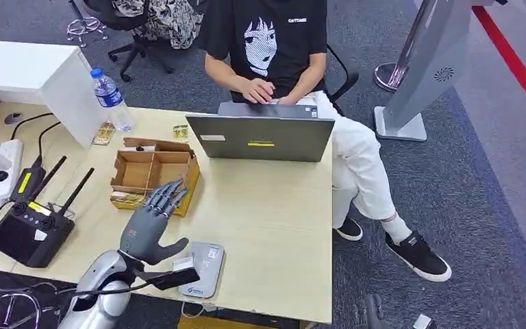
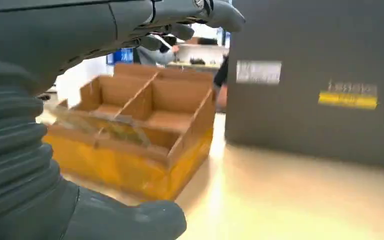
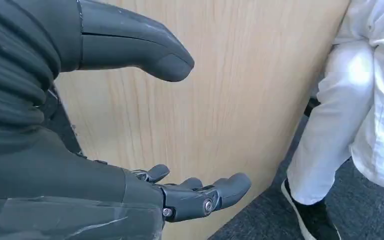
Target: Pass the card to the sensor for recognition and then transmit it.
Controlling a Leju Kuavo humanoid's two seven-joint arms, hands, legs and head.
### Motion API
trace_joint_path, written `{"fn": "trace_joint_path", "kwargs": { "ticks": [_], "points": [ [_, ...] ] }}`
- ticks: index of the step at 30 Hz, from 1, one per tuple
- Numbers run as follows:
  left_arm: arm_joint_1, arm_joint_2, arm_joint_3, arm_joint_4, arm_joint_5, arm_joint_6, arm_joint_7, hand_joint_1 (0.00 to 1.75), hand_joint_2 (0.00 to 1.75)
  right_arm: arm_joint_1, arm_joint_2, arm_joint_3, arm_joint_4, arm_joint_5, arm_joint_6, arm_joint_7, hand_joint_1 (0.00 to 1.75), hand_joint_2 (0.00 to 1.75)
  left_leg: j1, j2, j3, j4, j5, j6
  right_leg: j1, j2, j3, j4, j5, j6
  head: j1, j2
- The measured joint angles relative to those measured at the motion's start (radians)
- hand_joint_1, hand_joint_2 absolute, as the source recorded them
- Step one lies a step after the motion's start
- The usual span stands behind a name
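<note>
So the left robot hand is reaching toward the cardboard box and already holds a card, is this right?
Not quite. The left robot hand does reach toward the cardboard box, but it holds nothing; its fingers are spread apart. The head view shows this.

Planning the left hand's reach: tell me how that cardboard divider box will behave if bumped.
The cardboard box looks thin-walled and mostly empty, so probably light; it would likely slide on the smooth table. The left hand hovers open nearby.

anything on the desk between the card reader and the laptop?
No. In the head view the stretch of desk from the card reader up to the laptop is bare wood.
</note>
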Motion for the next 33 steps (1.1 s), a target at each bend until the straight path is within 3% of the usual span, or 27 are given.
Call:
{"fn": "trace_joint_path", "kwargs": {
  "ticks": [5, 22, 27, 33],
  "points": [
    [0.067, 0.042, -0.002, 0.009, -0.061, 0.092, 0.058, 0.0, 1.75, 0.016, -0.002, -0.002, 0.0, -0.013, 0.003, -0.017, 0.0, 1.75, 0.0, -0.003, -0.001, 0.0, 0.0, 0.0, 0.0, -0.003, 0.0, -0.001, 0.0, 0.001, 0.0, 0.0],
    [0.078, 0.052, -0.002, 0.032, -0.079, 0.104, 0.072, 0.0, 1.75, 0.02, -0.002, -0.003, 0.0, -0.013, 0.003, -0.02, 0.0, 1.75, 0.0, -0.003, -0.001, 0.0, 0.0, 0.0, 0.0, -0.003, 0.0, 0.0, 0.0, 0.0, 0.0, 0.0],
    [0.038, 0.024, 0.016, 0.059, -0.104, 0.186, 0.084, 0.0, 1.75, 0.02, -0.002, -0.004, 0.0, -0.012, 0.001, -0.023, 0.0, 1.75, 0.0, -0.004, -0.001, 0.001, 0.001, 0.001, 0.0, -0.005, 0.0, 0.0, 0.0, 0.0, 0.0, 0.0],
    [-0.081, -0.033, 0.112, 0.166, -0.196, 0.308, 0.095, 0.0, 1.75, 0.019, -0.002, -0.004, 0.0, 0.003, -0.003, -0.024, 0.0, 1.75, 0.0, -0.005, -0.001, 0.001, 0.002, 0.001, 0.0, -0.005, 0.001, 0.0, 0.001, 0.001, 0.0, 0.0]
  ]
}}
